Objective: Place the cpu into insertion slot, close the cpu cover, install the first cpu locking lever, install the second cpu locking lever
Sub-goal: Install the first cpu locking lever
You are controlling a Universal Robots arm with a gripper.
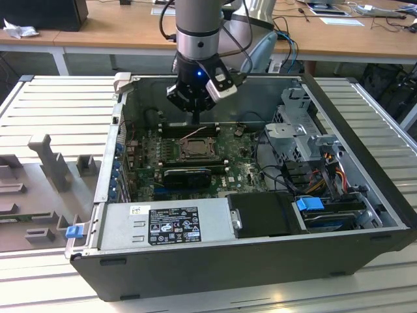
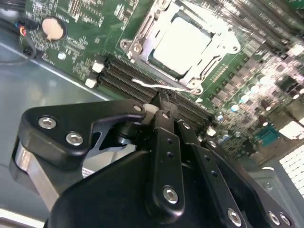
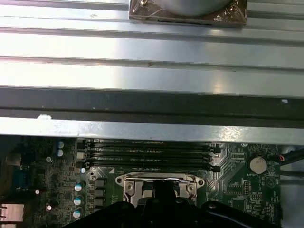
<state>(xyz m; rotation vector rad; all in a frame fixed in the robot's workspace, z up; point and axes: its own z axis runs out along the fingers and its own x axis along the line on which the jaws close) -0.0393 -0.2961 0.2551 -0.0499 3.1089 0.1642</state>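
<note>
Fingers (image 2: pixel 164 142) of the black two-finger gripper (image 2: pixel 160 105) look pressed together in the second wrist view, their tips meeting just above a thin silver wire lever (image 2: pixel 156 87) that runs along one edge of the square dark-rimmed insertion slot (image 2: pixel 137 47). I cannot tell whether the tips actually touch that lever.

Taking the slot as my landmark: the pale silver-grey square cpu (image 2: pixel 180 40) sits inside it, and the thin silver-grey metal cpu cover (image 2: pixel 223 40) lies flat down around the chip, framing it through its central window. The long black memory slots (image 2: pixel 126 78) run just beside the slot, on the gripper's side. A round silver coin cell (image 2: pixel 52 28) sits on the green motherboard (image 2: pixel 85 23), well apart from the slot.

In the exterior view I see the gripper (image 1: pixel 195 117) hanging inside the open black computer case (image 1: pixel 260 261), just behind the slot (image 1: pixel 194 150). A grey power supply box (image 1: pixel 163 225) lies along the case wall nearer that camera, well apart from the slot.
</note>
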